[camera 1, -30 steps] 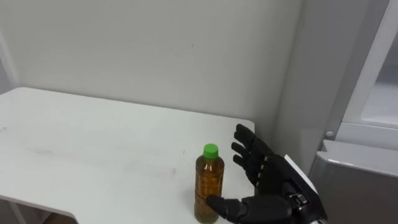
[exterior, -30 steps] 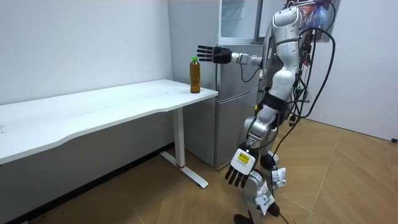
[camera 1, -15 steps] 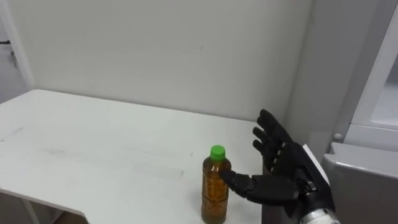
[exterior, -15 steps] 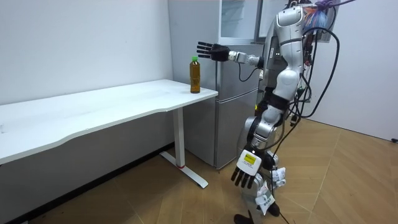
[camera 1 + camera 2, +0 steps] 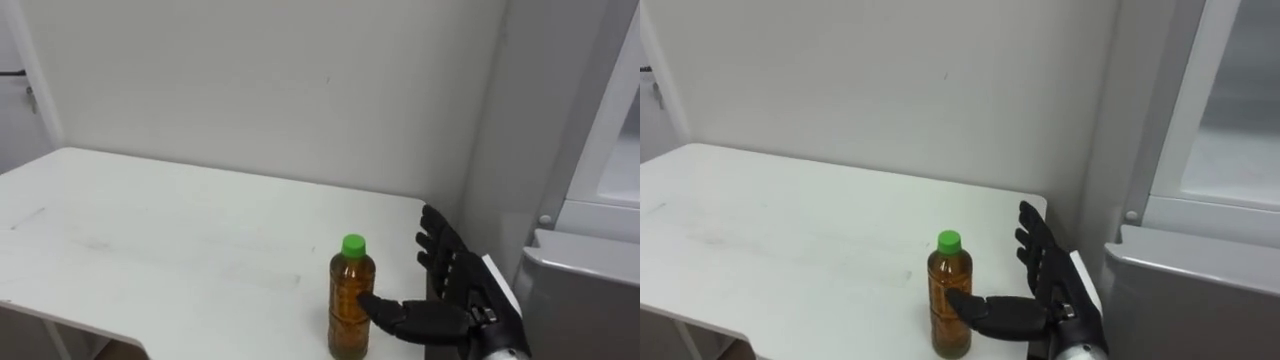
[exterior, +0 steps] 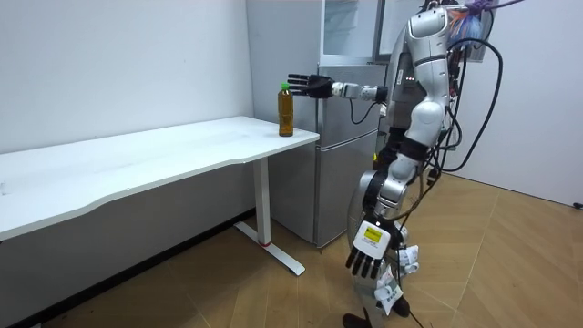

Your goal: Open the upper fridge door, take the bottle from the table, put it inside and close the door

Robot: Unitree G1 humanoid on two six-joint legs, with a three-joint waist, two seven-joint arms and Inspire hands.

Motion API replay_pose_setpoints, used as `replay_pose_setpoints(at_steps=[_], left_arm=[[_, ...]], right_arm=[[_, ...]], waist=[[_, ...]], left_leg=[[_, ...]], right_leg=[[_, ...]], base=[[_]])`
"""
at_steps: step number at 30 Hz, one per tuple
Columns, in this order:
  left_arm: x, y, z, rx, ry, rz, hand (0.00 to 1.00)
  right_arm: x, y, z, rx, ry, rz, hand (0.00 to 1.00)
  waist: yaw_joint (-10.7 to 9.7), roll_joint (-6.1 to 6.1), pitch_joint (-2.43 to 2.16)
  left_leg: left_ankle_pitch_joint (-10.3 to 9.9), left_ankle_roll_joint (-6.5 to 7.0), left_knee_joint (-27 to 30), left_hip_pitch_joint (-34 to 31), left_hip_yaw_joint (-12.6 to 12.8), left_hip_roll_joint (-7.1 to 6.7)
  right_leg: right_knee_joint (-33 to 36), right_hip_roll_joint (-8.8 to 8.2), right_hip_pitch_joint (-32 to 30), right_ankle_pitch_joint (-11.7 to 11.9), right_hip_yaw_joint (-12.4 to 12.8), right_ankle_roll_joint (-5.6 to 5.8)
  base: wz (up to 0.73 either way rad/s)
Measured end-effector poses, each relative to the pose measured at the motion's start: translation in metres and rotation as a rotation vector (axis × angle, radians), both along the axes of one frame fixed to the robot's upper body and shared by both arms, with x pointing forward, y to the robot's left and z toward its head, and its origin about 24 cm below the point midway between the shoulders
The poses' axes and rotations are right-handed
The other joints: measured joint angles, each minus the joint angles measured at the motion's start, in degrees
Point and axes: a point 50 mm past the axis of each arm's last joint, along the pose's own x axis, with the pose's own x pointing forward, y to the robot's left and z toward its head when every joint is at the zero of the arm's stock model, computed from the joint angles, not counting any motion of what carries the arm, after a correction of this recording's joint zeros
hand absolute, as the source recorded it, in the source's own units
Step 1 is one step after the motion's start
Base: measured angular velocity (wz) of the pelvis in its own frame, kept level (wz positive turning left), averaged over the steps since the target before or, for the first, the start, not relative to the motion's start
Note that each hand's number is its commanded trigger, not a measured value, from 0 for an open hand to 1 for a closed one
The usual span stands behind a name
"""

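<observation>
Bottle [image 5: 351, 300], nearly full of amber liquid, green cap on, stands upright near the table's [image 5: 150, 230] right corner. I see the right hand [image 5: 455, 285] just beside it, fingers spread, thumb at its side. The left hand [image 6: 368, 246] hangs low, fingers loose.

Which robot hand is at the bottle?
The right robot hand, open, just right of the green-capped bottle on the table; the left robot hand hangs low beside the legs.
</observation>
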Motion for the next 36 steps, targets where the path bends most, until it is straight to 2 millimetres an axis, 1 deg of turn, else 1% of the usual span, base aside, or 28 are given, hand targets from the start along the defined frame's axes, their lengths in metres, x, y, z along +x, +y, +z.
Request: replay_pose_setpoints(at_steps=[3, 6, 7, 9, 14, 17, 20, 22, 26, 28, 30, 34, 36], left_arm=[[0.0, 0.0, 0.0, 0.004, 0.007, -0.01, 0.0], [-0.001, -0.001, -0.001, 0.009, 0.023, -0.023, 0.0], [-0.001, -0.001, -0.001, 0.013, 0.027, -0.027, 0.0], [-0.001, -0.001, -0.001, 0.014, 0.034, -0.027, 0.0], [0.0, -0.004, -0.002, 0.007, 0.038, -0.024, 0.0], [0.001, -0.004, -0.002, 0.008, 0.036, -0.025, 0.0], [0.0, -0.003, -0.001, 0.01, 0.039, -0.024, 0.0], [0.0, -0.004, -0.001, 0.009, 0.036, -0.03, 0.0], [0.001, -0.005, 0.0, 0.009, 0.03, -0.032, 0.0], [-0.002, -0.005, 0.0, 0.009, 0.038, -0.03, 0.0], [-0.002, -0.005, 0.0, 0.009, 0.042, -0.031, 0.0], [-0.003, -0.006, 0.0, 0.015, 0.046, -0.036, 0.0], [-0.003, -0.006, 0.0, 0.022, 0.046, -0.036, 0.0]], right_arm=[[0.003, -0.003, -0.007, -0.009, 0.029, -0.031, 0.0], [0.003, -0.007, -0.017, -0.027, 0.072, -0.061, 0.0], [0.003, -0.007, -0.02, -0.026, 0.082, -0.072, 0.0], [0.003, -0.005, -0.022, -0.015, 0.088, -0.082, 0.0], [0.003, -0.002, -0.023, -0.002, 0.093, -0.092, 0.0], [0.009, 0.001, -0.026, 0.019, 0.114, -0.091, 0.0], [0.015, 0.002, -0.026, 0.064, 0.13, -0.097, 0.0], [0.019, 0.003, -0.027, 0.1, 0.147, -0.107, 0.0], [0.019, 0.005, -0.028, 0.142, 0.16, -0.114, 0.0], [0.018, 0.003, -0.034, 0.139, 0.186, -0.126, 0.0], [0.017, 0.0, -0.04, 0.131, 0.212, -0.14, 0.0], [0.015, -0.004, -0.053, 0.116, 0.265, -0.17, 0.0], [0.014, -0.004, -0.056, 0.11, 0.279, -0.18, 0.0]], waist=[[0.2, -0.19, 0.13], [0.9, -0.42, 0.47], [0.9, -0.7, 0.68], [1.0, -0.97, 0.78], [1.2, -0.94, 0.77], [1.2, -0.8, 0.77], [1.2, -0.67, 0.71], [1.1, -0.6, 0.65], [1.2, -0.37, 0.49], [1.1, -0.24, 0.36], [0.9, -0.2, 0.38], [1.2, -0.12, 0.4], [1.4, -0.12, 0.4]], left_leg=[[0.2, 0.16, 0.0, 0.1, -0.9, -0.46], [0.2, 0.31, -0.2, 0.5, -1.4, -0.81], [0.3, 0.36, -0.2, 0.5, -1.9, -0.85], [0.3, 0.4, -0.2, 0.3, -2.3, -1.21], [0.5, 0.73, 0.0, 0.3, -3.0, -1.7], [0.5, 0.77, -0.1, 0.4, -3.6, -1.76], [0.5, 0.78, -0.1, 0.3, -3.9, -1.81], [0.5, 0.75, -0.1, 0.1, -4.0, -1.91], [0.6, 0.77, 0.0, 0.0, -4.5, -1.99], [0.7, 0.9, 0.1, 0.1, -4.7, -2.21], [0.9, 1.05, 0.1, 0.0, -5.3, -2.56], [1.0, 1.23, 0.0, -0.2, -5.5, -2.64], [1.0, 1.25, -0.1, -0.2, -5.6, -2.67]], right_leg=[[0.0, -0.31, 0.4, -0.2, -0.6, 0.26], [0.0, -0.67, 1.0, -0.3, -1.3, 0.55], [0.0, -0.75, 1.1, -0.5, -1.4, 0.7], [-0.1, -0.83, 1.1, -0.6, -1.6, 0.81], [-0.1, -1.09, 1.5, -0.8, -2.9, 1.18], [0.0, -1.19, 1.7, -0.8, -3.3, 1.24], [0.0, -1.16, 1.7, -0.8, -3.7, 1.25], [0.0, -1.16, 1.7, -0.8, -4.4, 1.25], [0.0, -1.19, 1.9, -0.8, -4.9, 1.25], [0.0, -1.44, 2.1, -0.9, -5.5, 1.34], [0.0, -1.71, 2.3, -1.0, -6.1, 1.48], [0.1, -1.98, 2.4, -1.0, -6.2, 1.63], [0.1, -1.98, 2.4, -0.9, -6.2, 1.66]], base=[[0.13], [0.12], [0.13], [0.13], [0.12], [0.07], [0.06], [0.09], [0.08], [0.08], [0.14], [0.06], [0.02]])
